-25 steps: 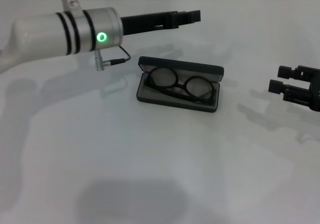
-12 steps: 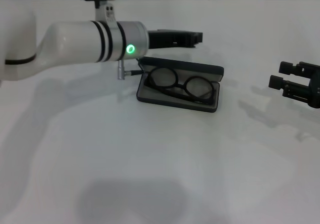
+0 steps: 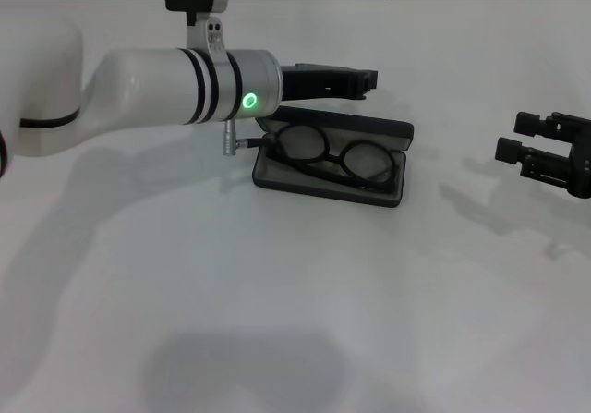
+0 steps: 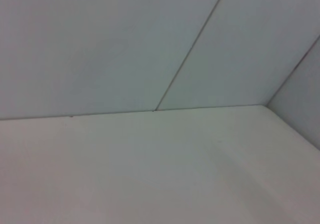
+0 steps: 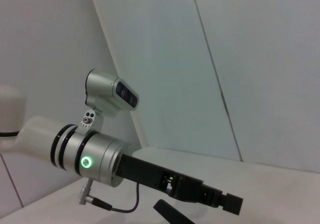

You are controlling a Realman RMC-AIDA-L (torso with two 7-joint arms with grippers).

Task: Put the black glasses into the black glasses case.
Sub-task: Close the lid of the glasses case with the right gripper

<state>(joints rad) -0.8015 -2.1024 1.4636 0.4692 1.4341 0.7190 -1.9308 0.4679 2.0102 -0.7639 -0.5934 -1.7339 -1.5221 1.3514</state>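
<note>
The black glasses case (image 3: 277,178) lies open in the middle of the white table, its lid (image 3: 337,123) standing up along the far side. The black glasses (image 3: 330,157) rest inside on the grey lining, lenses side by side. My left gripper (image 3: 367,79) reaches in from the left, shut and empty, hovering just behind and above the lid. It also shows in the right wrist view, where the left gripper (image 5: 231,203) points to the right. Off to the right, my right gripper (image 3: 511,138) hangs open and empty, well away from the case.
The white left forearm (image 3: 148,94) with its green light and a short cable plug (image 3: 230,139) hangs over the case's left end. The white table (image 3: 295,302) runs back to a pale wall.
My left arm has swung right and lowered, bringing its gripper from higher above the table to just behind the case lid. The right gripper has barely shifted. Case and glasses are unmoved.
</note>
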